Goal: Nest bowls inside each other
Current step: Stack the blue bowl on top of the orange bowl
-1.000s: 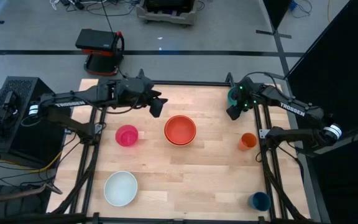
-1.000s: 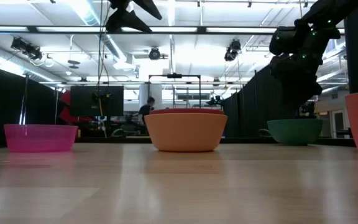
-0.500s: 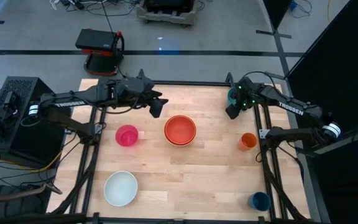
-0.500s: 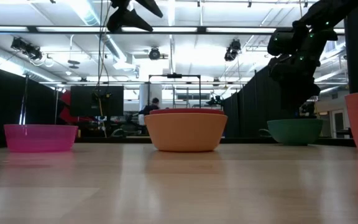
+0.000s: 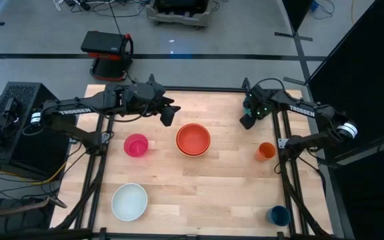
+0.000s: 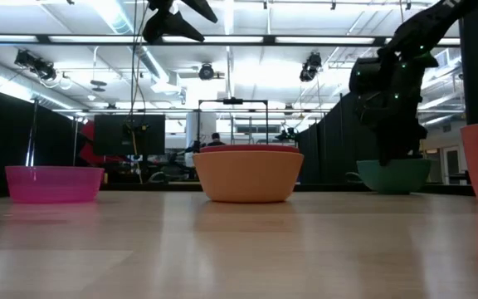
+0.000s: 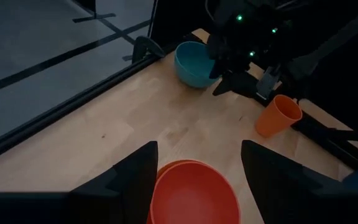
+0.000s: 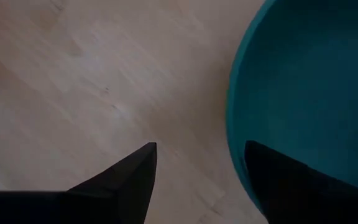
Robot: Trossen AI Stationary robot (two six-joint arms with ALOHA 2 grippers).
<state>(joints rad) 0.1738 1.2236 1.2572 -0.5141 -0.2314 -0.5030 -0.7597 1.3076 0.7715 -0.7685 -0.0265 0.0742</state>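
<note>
The red-orange bowl [image 5: 193, 138] sits nested in the yellow-orange bowl [image 6: 247, 178] at mid-table. The teal bowl [image 5: 251, 101] stands on its base at the far right corner. The pink bowl [image 5: 136, 145] is at the left and the white bowl [image 5: 129, 201] at the near left. My right gripper [image 8: 201, 146] is open and points steeply down over the teal bowl's near rim [image 8: 234, 118]. One finger is over the table and the other over the bowl's inside, both clear of it. My left gripper [image 5: 167, 115] hangs open, high above the table's far left part.
An orange cup [image 5: 265, 151] stands near the right edge, just nearer than the teal bowl. A dark blue cup [image 5: 278, 215] is at the near right corner. Bare wood lies between the bowls and along the near edge.
My right gripper has sunk toward the teal bowl's rim and tipped to point more steeply down, still open. The bowls have stayed where they were.
</note>
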